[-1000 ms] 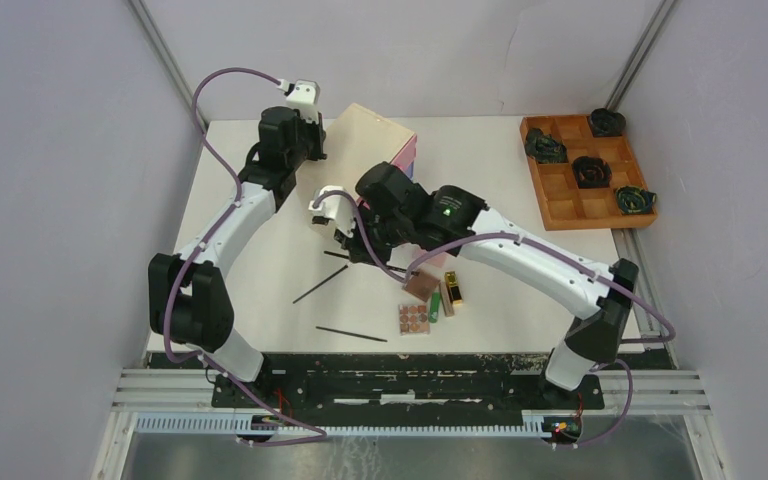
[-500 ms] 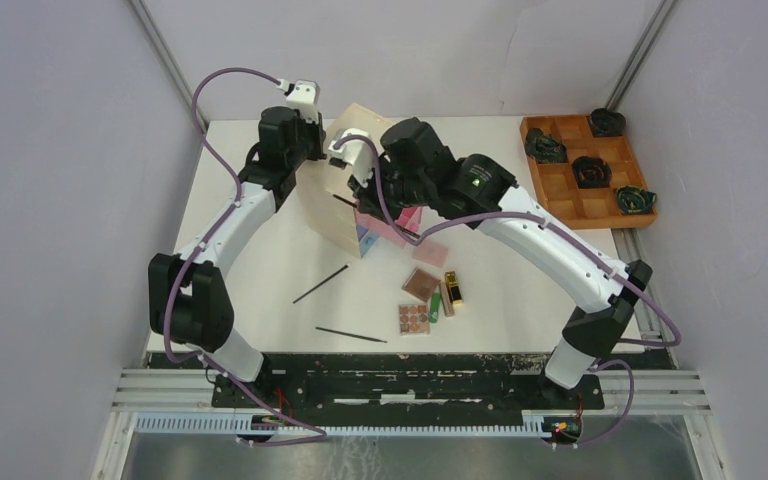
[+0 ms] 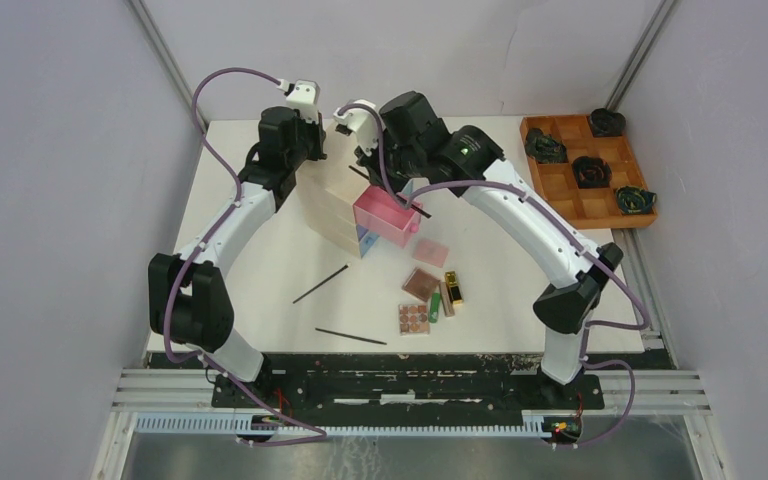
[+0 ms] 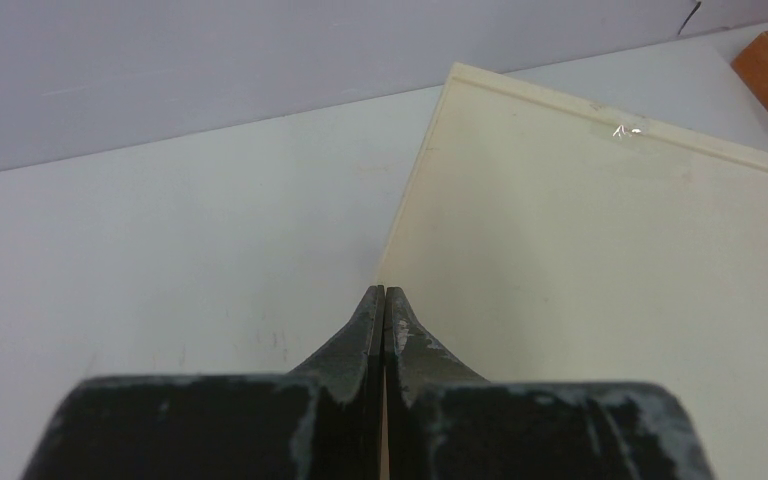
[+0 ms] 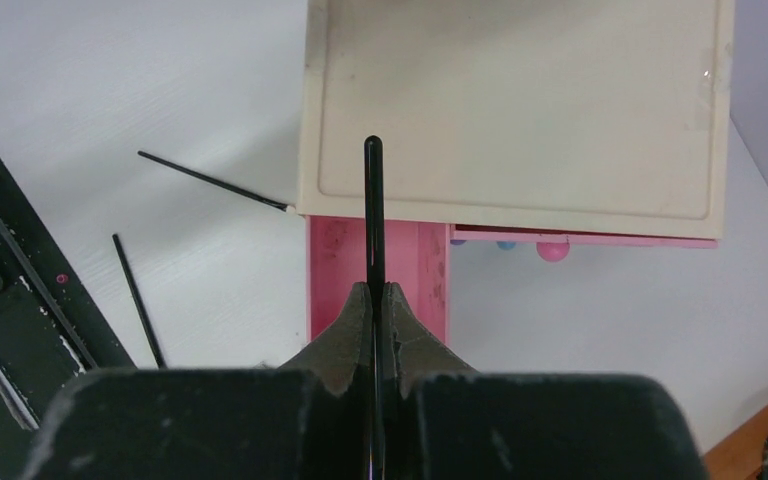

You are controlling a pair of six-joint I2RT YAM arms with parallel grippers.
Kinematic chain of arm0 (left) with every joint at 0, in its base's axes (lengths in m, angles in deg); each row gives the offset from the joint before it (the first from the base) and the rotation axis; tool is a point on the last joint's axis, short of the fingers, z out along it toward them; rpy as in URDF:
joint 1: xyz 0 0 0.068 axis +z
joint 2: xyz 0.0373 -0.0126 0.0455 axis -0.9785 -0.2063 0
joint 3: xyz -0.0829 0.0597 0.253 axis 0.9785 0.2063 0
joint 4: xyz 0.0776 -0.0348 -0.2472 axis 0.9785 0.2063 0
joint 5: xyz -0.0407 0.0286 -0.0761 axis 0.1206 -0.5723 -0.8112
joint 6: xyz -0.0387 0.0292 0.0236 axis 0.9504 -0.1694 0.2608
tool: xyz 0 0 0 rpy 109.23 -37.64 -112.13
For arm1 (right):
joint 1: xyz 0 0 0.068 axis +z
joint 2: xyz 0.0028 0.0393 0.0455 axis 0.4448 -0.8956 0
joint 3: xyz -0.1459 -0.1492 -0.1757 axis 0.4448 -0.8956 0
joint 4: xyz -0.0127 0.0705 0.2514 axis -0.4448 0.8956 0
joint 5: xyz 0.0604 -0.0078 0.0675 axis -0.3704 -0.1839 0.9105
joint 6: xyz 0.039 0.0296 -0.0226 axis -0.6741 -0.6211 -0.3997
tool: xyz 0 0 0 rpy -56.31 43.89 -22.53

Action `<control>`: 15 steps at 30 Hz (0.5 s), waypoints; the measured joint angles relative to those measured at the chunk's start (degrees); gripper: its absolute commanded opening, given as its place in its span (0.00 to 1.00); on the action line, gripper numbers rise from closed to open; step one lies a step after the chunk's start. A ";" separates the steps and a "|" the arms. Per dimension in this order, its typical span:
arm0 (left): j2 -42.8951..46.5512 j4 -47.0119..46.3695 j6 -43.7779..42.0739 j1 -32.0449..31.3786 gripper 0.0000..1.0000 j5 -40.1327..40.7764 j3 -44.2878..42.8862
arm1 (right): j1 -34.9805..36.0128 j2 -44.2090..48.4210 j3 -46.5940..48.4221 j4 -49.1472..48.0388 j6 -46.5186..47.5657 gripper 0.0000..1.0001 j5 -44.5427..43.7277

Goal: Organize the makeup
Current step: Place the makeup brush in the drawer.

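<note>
right jaws pinch the black stick [image 5: 372,215], pointing straight ahead over the chest [image 5: 520,100]; left jaws closed, empty; white surface [image 3: 260,270], grey walls [image 3: 60,200].

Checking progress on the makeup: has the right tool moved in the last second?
Yes. The right tool, shut on a black stick, moved away from the brown palette toward the far edge, now over the pink drawer of the chest.

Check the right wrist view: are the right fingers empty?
No, the right fingers are shut on a thin black stick, which juts ahead of them across the pink drawer and pale chest.
</note>
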 measured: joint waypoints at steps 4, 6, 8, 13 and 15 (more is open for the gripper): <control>0.00 0.00 0.00 0.00 0.03 0.00 0.00 | -0.48 -1.60 1.51 3.23 0.74 0.01 -1.66; 0.00 0.00 0.00 0.00 0.03 0.00 0.00 | -0.70 -2.49 2.45 5.09 1.11 0.01 -2.03; 0.00 0.02 0.00 0.00 0.03 0.00 0.00 | -0.92 -3.61 3.67 7.21 1.57 0.01 -2.47; 0.00 0.00 0.00 0.00 0.03 0.00 0.00 | -1.20 -4.76 4.17 11.67 2.60 0.01 -2.62; 0.00 0.00 0.00 0.00 0.03 0.00 0.00 | -1.22 -5.16 5.09 13.66 2.93 0.01 -2.64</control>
